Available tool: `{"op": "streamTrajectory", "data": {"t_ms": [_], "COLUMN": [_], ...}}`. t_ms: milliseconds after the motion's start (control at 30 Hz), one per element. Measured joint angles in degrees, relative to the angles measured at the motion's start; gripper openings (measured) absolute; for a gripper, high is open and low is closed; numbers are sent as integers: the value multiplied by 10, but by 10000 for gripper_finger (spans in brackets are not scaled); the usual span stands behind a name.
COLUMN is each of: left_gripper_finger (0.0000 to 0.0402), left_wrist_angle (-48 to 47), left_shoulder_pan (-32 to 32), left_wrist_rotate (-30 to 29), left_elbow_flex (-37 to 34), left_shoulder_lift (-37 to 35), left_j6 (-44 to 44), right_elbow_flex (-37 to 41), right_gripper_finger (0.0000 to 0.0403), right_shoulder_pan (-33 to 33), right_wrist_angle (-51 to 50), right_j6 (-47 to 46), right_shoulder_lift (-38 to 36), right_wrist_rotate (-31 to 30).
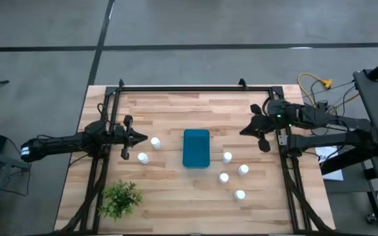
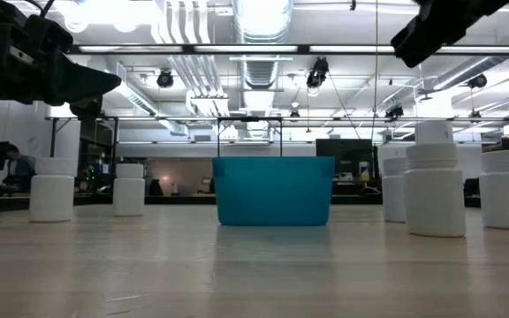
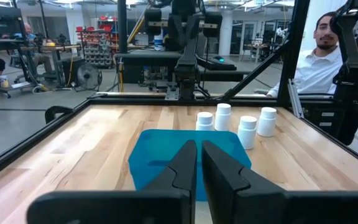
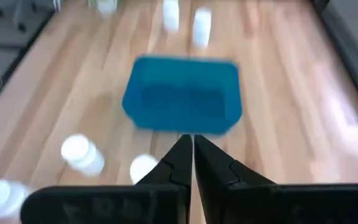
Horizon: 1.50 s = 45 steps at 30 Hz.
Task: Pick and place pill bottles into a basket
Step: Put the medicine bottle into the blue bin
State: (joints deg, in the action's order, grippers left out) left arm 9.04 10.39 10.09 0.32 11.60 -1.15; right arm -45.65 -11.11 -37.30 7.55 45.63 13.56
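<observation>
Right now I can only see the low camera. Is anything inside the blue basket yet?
Observer: No. Seen from above, the basket is empty.
Operator: Are the jaws holding anything?
Observer: No. The left jaws and the right jaws are both shut, with nothing in them.
Operator: What's closest to the left jaws?
Observer: A bottle just ahead of them, between them and the basket.

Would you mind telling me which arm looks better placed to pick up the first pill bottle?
Probably the left. In the high view the left gripper hovers beside two small white cylindrical pill bottles, left of the teal-blue rectangular basket. The right gripper sits farther from the four bottles on its side.
</observation>
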Motion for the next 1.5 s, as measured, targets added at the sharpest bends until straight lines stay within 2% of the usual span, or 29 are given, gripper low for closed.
{"op": "streamTrajectory", "data": {"t_ms": [367,833,1000,1300,1500], "left_gripper_finger": [8,8,8,8,8], "left_wrist_angle": [-1,-1,-1,-1,-1], "left_shoulder_pan": [0,0,0,0,0], "left_wrist_rotate": [0,0,0,-1,-1], "left_elbow_flex": [0,0,0,0,0], "left_shoulder_lift": [0,3,4,4,4], "left_j6": [0,0,0,0,0], "right_elbow_flex": [-91,-154,-163,-165,-163], "right_gripper_finger": [9,19,62,183,249], "right_shoulder_pan": [0,0,0,1,3], "right_wrist_angle": [-126,-199,-198,-203,-218], "right_j6": [32,40,36,28,15], "right_shoulder_lift": [142,262,282,285,291], "right_wrist_rotate": [0,4,5,33,47]}}
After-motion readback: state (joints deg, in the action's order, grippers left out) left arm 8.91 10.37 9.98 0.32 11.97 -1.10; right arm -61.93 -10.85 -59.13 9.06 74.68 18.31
